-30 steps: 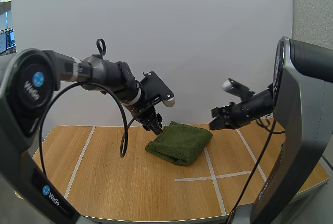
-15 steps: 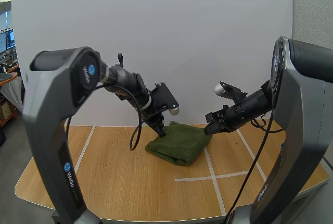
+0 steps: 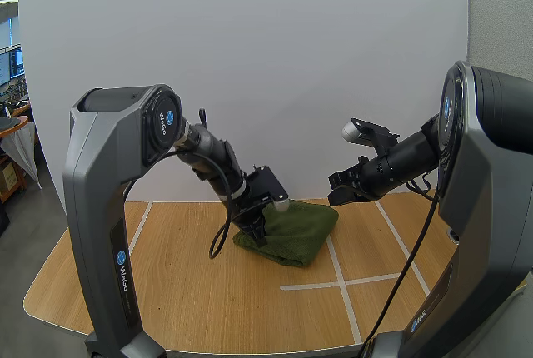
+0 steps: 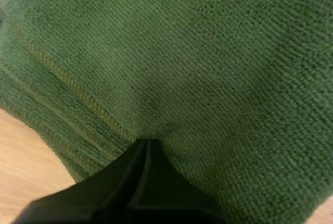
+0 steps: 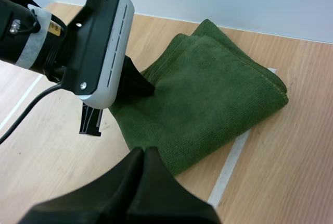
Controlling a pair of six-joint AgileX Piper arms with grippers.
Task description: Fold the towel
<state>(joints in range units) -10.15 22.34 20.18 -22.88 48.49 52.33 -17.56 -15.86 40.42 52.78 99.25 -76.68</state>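
A dark green towel [image 3: 300, 226] lies folded into a thick pad on the wooden table [image 3: 183, 283], toward the back centre. My left gripper [image 3: 256, 231] is shut, and its tips press down on the towel's left part. In the left wrist view the fingers form one dark wedge [image 4: 147, 141] touching the towel's weave [image 4: 208, 62], with stacked fold edges beside it. My right gripper [image 3: 332, 198] hangs shut above the towel's far right corner, holding nothing. The right wrist view looks over its closed wedge [image 5: 144, 150] at the towel [image 5: 213, 99] and the left gripper [image 5: 144, 89] resting on it.
White tape lines [image 3: 337, 270] cross the tabletop right of the towel, and another [image 3: 137, 229] runs along the left. Bare wood [image 5: 291, 161] stretches in front of the towel toward the near edge.
My left gripper closed its open fingers and came down onto the towel's left part. The right gripper shifted slightly and stayed shut above the towel's right corner.
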